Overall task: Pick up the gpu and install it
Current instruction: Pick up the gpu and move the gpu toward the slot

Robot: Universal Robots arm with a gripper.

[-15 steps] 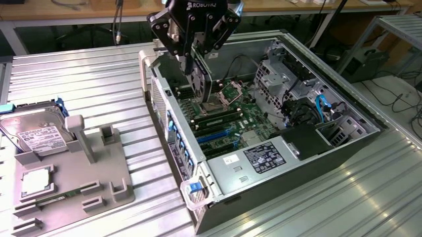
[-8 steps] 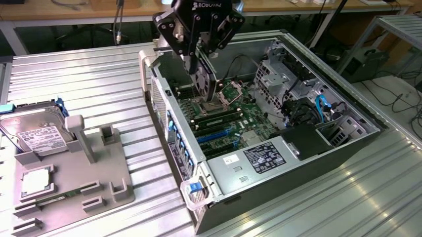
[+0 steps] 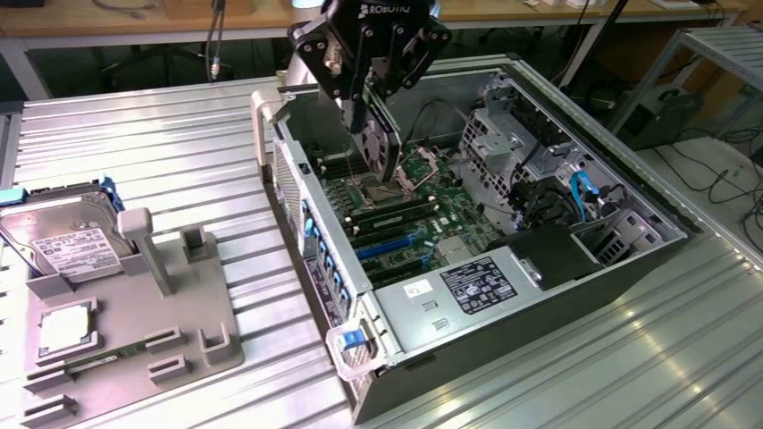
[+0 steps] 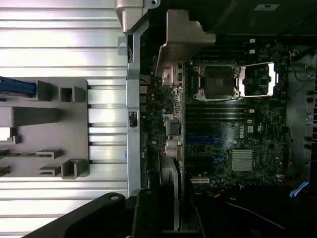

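**Gpu gripped above the open case**

We see the open computer case (image 3: 596, 295) lying on the ribbed bench (image 3: 179, 152), its walls fencing in the motherboard (image 3: 412, 210), so the open room is overhead. A grey fixture (image 3: 179, 313) sits by the bench's edge at the exterior view's left. The gpu (image 3: 381, 147) hangs edge-down over the processor socket (image 3: 399, 186), directly beneath the end effector (image 3: 367, 107), which is clenched on the card's upper edge. The card's pale bracket (image 4: 185, 34) lies near the case rim.
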